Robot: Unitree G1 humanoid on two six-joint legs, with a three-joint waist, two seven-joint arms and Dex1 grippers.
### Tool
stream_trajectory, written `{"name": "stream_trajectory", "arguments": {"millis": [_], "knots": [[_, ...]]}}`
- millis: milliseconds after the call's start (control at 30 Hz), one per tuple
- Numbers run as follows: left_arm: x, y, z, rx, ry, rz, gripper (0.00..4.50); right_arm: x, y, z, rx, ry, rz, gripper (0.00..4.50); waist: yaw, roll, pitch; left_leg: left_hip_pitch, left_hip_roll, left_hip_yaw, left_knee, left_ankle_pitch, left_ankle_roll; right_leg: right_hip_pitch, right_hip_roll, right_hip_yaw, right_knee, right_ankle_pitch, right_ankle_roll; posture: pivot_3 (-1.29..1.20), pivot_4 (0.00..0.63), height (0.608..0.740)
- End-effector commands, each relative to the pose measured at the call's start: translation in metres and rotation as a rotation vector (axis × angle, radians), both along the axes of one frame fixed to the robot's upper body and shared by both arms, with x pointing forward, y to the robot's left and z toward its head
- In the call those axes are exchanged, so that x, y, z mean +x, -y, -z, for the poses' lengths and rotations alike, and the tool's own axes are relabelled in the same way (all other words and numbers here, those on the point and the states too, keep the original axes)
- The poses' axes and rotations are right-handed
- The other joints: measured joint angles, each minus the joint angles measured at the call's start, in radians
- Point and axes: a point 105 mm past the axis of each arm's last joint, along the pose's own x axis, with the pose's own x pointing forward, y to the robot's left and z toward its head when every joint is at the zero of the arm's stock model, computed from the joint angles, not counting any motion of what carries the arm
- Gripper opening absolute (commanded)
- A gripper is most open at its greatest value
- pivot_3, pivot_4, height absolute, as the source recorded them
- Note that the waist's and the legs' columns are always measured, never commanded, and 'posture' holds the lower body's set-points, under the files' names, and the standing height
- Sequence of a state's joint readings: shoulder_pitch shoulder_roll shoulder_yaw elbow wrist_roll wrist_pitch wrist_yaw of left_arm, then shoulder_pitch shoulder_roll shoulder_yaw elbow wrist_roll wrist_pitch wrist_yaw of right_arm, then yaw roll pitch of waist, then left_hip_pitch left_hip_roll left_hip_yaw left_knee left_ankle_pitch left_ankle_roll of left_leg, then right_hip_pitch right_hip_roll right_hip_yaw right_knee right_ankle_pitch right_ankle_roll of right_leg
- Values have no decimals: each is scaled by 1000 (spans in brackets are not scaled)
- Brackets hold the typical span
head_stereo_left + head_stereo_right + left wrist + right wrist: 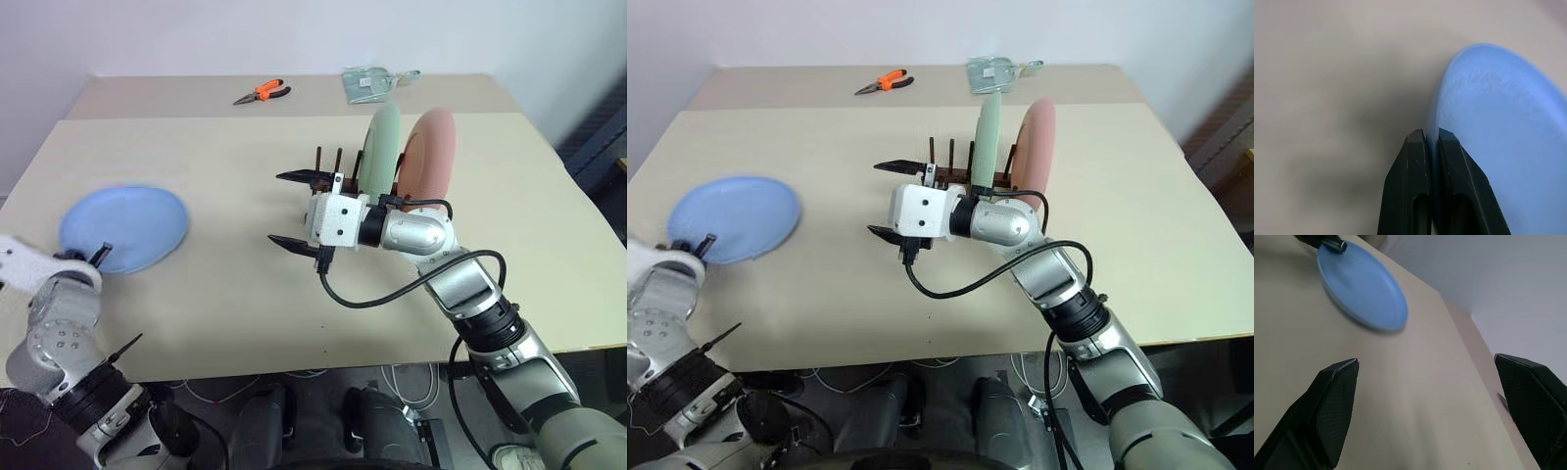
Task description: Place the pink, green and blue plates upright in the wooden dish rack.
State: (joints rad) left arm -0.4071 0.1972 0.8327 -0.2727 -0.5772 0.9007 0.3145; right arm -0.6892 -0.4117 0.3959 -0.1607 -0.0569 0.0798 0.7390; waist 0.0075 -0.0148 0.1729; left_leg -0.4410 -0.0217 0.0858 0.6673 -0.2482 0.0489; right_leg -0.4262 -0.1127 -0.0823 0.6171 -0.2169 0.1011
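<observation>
The left tool (1431,142) is clenched on the rim of the blue plate (124,227), which is being lifted off the desk (245,304), well left of the wooden dish rack (328,174). The rack holds the green plate (379,147) and pink plate (431,152) upright. The right tool (294,211) hangs released just before the rack.

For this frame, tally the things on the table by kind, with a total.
Plates: 3 (blue plate, green plate, pink plate)
Dish rack: 1
Pliers: 1
Clear dustpan: 1
Total: 6
</observation>
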Motion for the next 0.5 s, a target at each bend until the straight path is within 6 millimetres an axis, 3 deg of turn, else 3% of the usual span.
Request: {"name": "stream_trajectory", "arguments": {"millis": [33,233,467,500], "knots": [[23,46,-74,237,223,227,17,-5,-3,-17,17,103,-21,4500,-1,0,0,0,0,0,0,0,0,0,0,0,0,0,0,0,150,740],[40,109,-117,429,309,459,17,-2,-21,-12,-42,207,-34,4500,-22,0,0,0,0,0,-1,1,-1,0,1,0,0,0,0,0,150,740],[41,154,-135,447,378,605,17,22,-26,0,-105,262,41,4500,-24,0,0,0,1,0,-2,3,0,-1,3,0,0,0,0,0,150,740],[40,158,-136,444,384,619,3,24,-26,2,-114,265,48,4261,-23,0,0,0,1,0,-2,4,0,-1,3,0,0,0,0,0,150,740]]}}
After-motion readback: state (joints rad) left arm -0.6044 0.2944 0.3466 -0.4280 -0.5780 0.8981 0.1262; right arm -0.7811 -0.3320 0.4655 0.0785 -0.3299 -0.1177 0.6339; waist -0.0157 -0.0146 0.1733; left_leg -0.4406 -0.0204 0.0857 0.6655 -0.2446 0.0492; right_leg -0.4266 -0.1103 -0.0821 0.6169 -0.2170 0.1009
